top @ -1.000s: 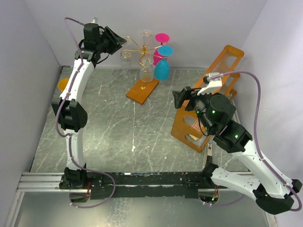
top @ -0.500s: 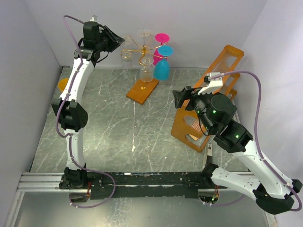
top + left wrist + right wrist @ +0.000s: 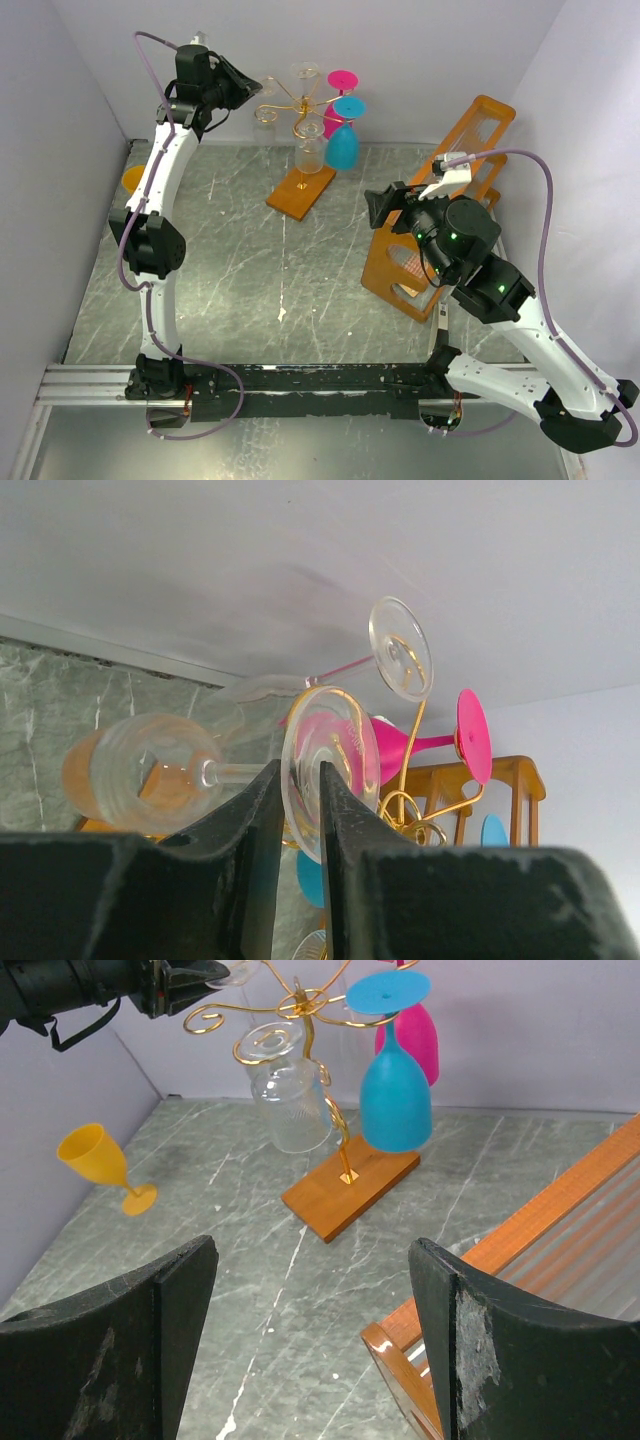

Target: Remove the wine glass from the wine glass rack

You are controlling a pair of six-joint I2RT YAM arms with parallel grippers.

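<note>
Left fingers shifted slightly up-left since a second ago. They pinch the foot of the clear wine glass, which hangs upside down just beside the wine glass rack's left scroll. Right fingers are spread wide above the tabletop, well apart from the rack. A blue glass and a pink glass hang on the rack.

Wine glass foot partly behind fingers

Rack arms close among glasses
</note>
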